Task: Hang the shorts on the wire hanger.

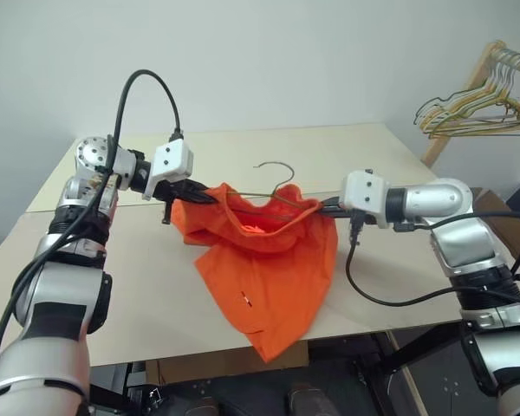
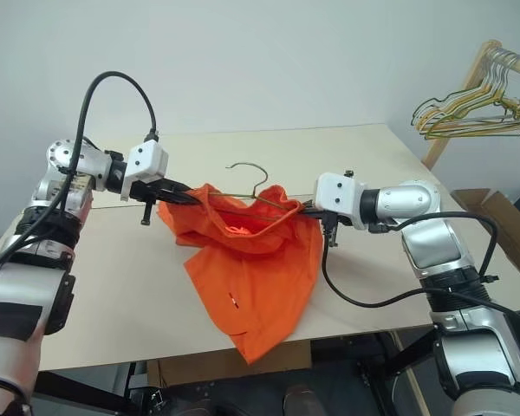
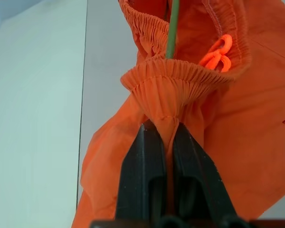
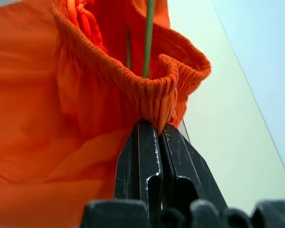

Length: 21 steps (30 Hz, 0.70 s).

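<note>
The bright orange shorts [image 1: 273,269] hang above the table between my two grippers, waistband up and legs trailing down past the front edge. My left gripper [image 1: 210,197] is shut on the waistband's left end, where the pinched gathered fabric [image 3: 167,127] shows between the black fingers. At the other end my right gripper [image 1: 322,208] is shut on the waistband [image 4: 156,107]. The wire hanger [image 1: 277,178] sits inside the waistband opening, its hook rising above the fabric and its thin wire [image 3: 172,28] running down into the shorts.
The light wooden table [image 1: 373,165] spreads under and behind the shorts. A wooden rack with several wire hangers [image 1: 477,108] stands at the far right. A cardboard box [image 1: 494,208] sits on the floor to the right of the table.
</note>
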Tool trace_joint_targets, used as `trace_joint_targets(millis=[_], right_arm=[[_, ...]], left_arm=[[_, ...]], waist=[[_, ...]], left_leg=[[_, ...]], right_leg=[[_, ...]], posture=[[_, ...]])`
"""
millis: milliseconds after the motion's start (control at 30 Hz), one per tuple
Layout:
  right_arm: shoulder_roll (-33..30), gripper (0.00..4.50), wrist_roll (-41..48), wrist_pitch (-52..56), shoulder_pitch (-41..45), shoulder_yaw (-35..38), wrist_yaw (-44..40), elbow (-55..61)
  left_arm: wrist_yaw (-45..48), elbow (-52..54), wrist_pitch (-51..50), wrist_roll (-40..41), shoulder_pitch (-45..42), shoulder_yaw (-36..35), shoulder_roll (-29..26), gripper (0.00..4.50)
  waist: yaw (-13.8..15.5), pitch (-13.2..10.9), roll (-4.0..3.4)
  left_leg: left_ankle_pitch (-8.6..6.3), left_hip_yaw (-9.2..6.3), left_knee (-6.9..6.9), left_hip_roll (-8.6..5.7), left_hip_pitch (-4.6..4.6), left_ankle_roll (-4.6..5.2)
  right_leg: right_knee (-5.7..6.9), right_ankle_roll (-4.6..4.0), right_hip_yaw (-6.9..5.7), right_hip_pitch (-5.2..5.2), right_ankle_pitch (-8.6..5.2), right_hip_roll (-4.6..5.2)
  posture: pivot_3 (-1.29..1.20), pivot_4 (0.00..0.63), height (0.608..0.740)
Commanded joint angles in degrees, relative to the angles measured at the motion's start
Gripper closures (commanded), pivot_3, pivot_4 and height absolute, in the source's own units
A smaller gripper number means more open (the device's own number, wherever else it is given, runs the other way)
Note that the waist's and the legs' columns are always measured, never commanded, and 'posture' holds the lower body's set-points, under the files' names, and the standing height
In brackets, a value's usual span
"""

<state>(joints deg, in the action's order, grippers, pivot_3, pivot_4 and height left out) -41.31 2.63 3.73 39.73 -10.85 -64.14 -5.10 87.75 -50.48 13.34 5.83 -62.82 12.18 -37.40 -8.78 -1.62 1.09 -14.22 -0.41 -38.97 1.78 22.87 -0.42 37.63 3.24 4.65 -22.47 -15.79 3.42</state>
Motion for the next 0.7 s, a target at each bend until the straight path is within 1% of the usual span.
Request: trace_joint_targets(millis=[33, 67, 167, 233, 300, 400, 533, 700], right_arm=[[-0.1, 4.48, -1.2, -1.4, 1.7, 0.1, 0.6, 0.6], [-0.1, 4.48, -1.8, -1.1, 1.9, 0.1, 1.0, 0.0], [-0.3, 3.78, -4.1, -2.4, 2.3, 0.3, 2.9, -2.2], [-0.6, 3.17, -3.4, -2.8, 2.3, 0.7, 1.6, -2.9], [-1.1, 3.17, -2.1, -3.8, 1.7, 1.0, -0.2, -2.9], [-0.5, 3.17, -0.3, -2.4, 1.5, 1.6, -1.6, -3.3], [-0.6, 3.17, 4.4, -1.5, 0.5, 2.2, -6.7, -3.1], [-0.7, 3.17, 5.4, -3.5, 0.5, 1.7, -9.9, -5.9]], left_arm=[[0.5, 2.4, -0.8, 1.3, -0.6, -2.4, 0.6, 4.50], [0.8, 2.5, -0.7, 1.5, -0.5, -2.6, 0.6, 4.50], [1.7, 3.2, -1.3, 1.8, -0.4, -3.2, 0.6, 4.50], [2.2, 3.4, -1.1, 1.8, -0.2, -3.5, 0.5, 4.50], [2.1, 3.6, -1.3, 1.9, -0.1, -3.8, 0.7, 4.50], [2.3, 3.6, -1.0, 1.9, -0.2, -4.2, 0.9, 4.50], [2.9, 3.5, -0.4, 2.0, -0.5, -4.7, 1.3, 4.50], [4.7, 4.5, -0.3, 3.2, -0.2, -4.1, 1.1, 4.50]], waist=[[0.0, 0.0, 0.00], [0.0, 0.0, 0.00], [-0.1, 0.0, 0.00], [-0.2, 0.0, 0.00], [-0.2, 0.0, 0.00], [-0.3, 0.0, 0.00], [-0.3, 0.0, 0.00], [-0.5, 0.0, 0.00]], left_leg=[[0.00, 0.00, 0.00, 0.00, -0.01, 0.00], [0.00, 0.00, 0.00, 0.00, -0.01, 0.00], [0.00, 0.00, 0.00, 0.00, -0.01, 0.00], [0.00, 0.00, 0.01, 0.00, -0.02, 0.00], [0.00, 0.00, 0.01, 0.01, -0.02, 0.00], [0.00, -0.01, 0.01, 0.01, -0.02, 0.00], [0.00, -0.02, 0.00, 0.01, -0.03, 0.00], [0.00, -0.03, 0.00, 0.01, -0.04, 0.00]], right_leg=[[0.00, 0.00, 0.00, 0.00, 0.00, 0.00], [0.00, 0.00, 0.00, 0.00, 0.00, 0.00], [-0.01, 0.00, 0.00, 0.00, 0.00, -0.01], [0.00, 0.00, 0.00, 0.00, 0.00, -0.01], [0.00, 0.00, 0.00, 0.00, 0.00, -0.01], [0.00, 0.00, 0.00, 0.00, 0.00, -0.01], [-0.01, 0.00, -0.01, 0.03, 0.00, -0.01], [-0.01, 0.00, -0.02, 0.05, 0.00, -0.01]], posture=[[-0.13, 0.000, 0.740], [-0.13, 0.000, 0.740], [-0.13, 0.000, 0.740], [-0.14, 0.000, 0.740], [-0.14, 0.000, 0.740], [-0.14, 0.000, 0.740], [-0.14, 0.000, 0.740], [-0.14, 0.000, 0.740]])
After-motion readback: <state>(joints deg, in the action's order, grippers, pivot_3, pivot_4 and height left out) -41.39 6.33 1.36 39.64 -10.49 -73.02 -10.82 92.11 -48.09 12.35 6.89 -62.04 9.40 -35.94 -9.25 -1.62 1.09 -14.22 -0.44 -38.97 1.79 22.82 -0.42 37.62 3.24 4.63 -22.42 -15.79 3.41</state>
